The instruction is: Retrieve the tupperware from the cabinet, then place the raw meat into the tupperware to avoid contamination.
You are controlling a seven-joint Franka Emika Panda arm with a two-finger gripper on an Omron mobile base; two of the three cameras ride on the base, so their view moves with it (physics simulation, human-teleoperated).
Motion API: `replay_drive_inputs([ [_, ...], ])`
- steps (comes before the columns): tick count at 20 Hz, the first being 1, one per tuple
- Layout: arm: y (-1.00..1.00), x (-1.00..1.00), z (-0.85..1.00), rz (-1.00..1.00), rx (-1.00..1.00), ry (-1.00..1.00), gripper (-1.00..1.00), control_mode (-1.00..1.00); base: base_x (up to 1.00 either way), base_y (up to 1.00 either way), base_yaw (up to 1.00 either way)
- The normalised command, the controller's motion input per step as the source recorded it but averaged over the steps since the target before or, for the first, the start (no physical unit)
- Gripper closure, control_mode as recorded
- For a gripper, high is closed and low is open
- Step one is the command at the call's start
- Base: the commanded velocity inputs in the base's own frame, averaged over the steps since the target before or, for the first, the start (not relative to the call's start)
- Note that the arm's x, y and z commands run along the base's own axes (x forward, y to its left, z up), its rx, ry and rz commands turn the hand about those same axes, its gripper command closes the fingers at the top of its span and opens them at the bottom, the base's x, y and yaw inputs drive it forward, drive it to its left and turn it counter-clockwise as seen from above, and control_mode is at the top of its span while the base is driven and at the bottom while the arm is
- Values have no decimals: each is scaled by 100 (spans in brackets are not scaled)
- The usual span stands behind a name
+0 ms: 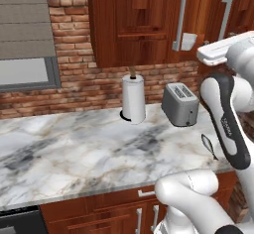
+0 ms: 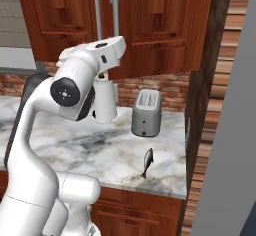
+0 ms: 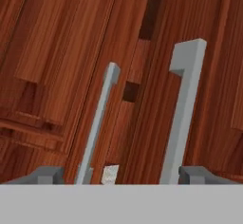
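Upper cabinet (image 1: 144, 25) of red-brown wood above a marble counter (image 1: 74, 144); its doors are not quite shut, with a narrow dark gap between them in the hand view. Two silver handles (image 3: 97, 123) run side by side on the doors. Gripper (image 3: 121, 173) faces the doors, jaws spread wide with nothing between them, its tips flanking the lower ends of both handles. On the counter: paper-towel roll (image 1: 133, 99), toaster (image 1: 180, 104) just beside it, and a small dark fish (image 2: 147, 163) near the front edge. The tupperware cannot be made out.
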Motion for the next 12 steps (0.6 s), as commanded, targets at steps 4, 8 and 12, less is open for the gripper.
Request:
replay_drive_inputs([
  [4, 16, -22, 0, -7, -50, 4, -100, -100, 0, 0, 0],
  [8, 8, -12, 0, -10, -50, 9, -100, -100, 0, 0, 0],
  [12, 11, -12, 0, -10, -50, 11, -100, -100, 0, 0, 0],
])
